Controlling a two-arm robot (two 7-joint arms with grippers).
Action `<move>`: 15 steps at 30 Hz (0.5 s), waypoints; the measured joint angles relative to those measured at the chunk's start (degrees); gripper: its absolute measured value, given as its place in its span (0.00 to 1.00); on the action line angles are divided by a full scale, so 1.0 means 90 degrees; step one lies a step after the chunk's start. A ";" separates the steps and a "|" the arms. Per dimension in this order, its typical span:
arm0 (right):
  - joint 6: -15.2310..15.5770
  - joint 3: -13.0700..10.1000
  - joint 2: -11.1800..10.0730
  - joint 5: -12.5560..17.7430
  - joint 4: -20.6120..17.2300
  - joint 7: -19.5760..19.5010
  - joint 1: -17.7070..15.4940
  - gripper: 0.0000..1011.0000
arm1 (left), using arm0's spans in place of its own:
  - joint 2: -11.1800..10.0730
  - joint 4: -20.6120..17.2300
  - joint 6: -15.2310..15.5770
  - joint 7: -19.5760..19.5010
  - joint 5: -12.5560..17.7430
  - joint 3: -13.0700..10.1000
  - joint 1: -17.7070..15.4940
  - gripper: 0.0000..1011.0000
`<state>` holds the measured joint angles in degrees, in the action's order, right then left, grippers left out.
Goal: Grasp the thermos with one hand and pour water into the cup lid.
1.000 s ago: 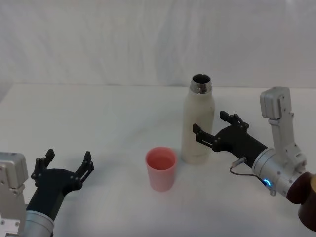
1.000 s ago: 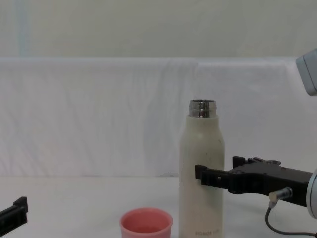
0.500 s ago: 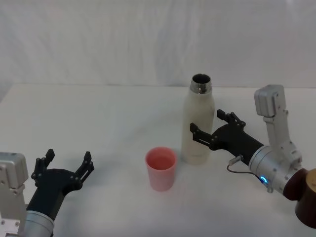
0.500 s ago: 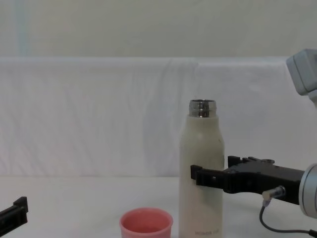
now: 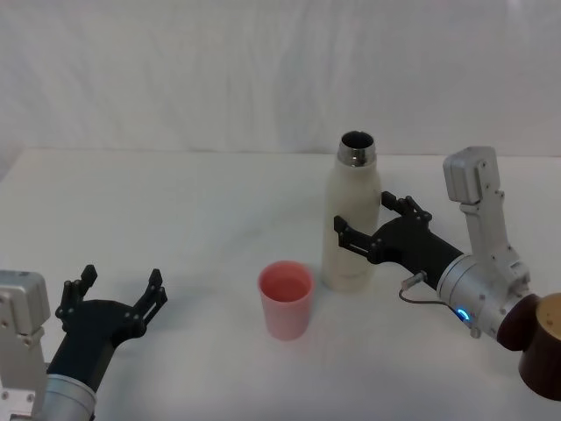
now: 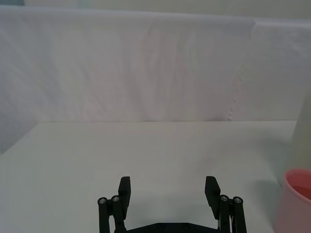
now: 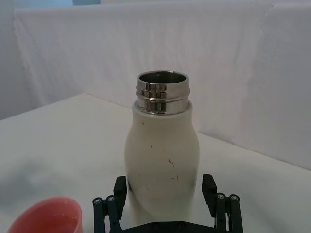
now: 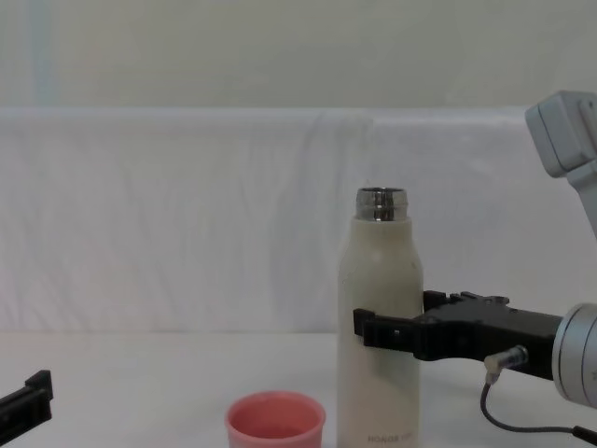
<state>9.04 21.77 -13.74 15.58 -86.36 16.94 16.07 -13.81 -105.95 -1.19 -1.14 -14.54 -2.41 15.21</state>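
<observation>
1. Cream-white and matte, the thermos (image 5: 352, 224) stands upright on the table (image 5: 175, 219), uncapped, its steel neck (image 7: 162, 91) open at the top. Your right gripper (image 5: 366, 230) is spread wide with one jaw on each side of the lower body. I see no squeeze yet, so treat the bottle as free-standing.

2. Watch for a shove. From the chest camera the near jaw crosses the front of the bottle at mid-height. If the arm drives further before you close, the palm may push the bottle over or slide it away.

3. Watch for a slip. The wall looks smooth and rounded, so a light pinch could let it rotate or sag once you lift and tip, likely sooner if it is full. I cannot tell how much water is inside.

4. Mind the cup lid (image 5: 285, 298). This small pink cup sits near the bottle, on the robot's left of it and closer to the robot. It looks light. A low swing of the bottle's base or of the jaws could knock it aside.

5. Expect splashing. The mouth is narrow and the cup is short, so a fast tilt or a high pour would probably overshoot the rim.

6. Your left gripper (image 5: 117, 303) sits parked near the front-left edge, jaws spread and empty, well apart from both items.
</observation>
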 joint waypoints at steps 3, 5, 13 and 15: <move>0.0004 0.0002 0.0013 -0.0013 0.0016 -0.0002 0.0020 0.99 | 0.0000 0.0000 0.0000 0.0000 0.0000 0.0000 0.0000 0.99; 0.0007 0.0002 0.0020 -0.0020 0.0027 -0.0004 0.0029 0.99 | 0.0000 0.0000 0.0000 0.0000 0.0000 0.0000 0.0000 0.99; 0.0001 -0.0001 0.0058 -0.0032 0.0097 -0.0004 0.0076 0.99 | 0.0000 0.0000 0.0000 0.0000 0.0000 0.0000 0.0000 0.99; -0.0004 -0.0001 0.0069 -0.0038 0.0124 -0.0004 0.0093 0.99 | 0.0000 0.0000 0.0000 0.0000 0.0000 0.0000 0.0000 0.99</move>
<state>9.01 21.76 -13.12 15.23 -85.25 16.91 16.91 -13.81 -105.95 -1.19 -1.14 -14.54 -2.41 15.21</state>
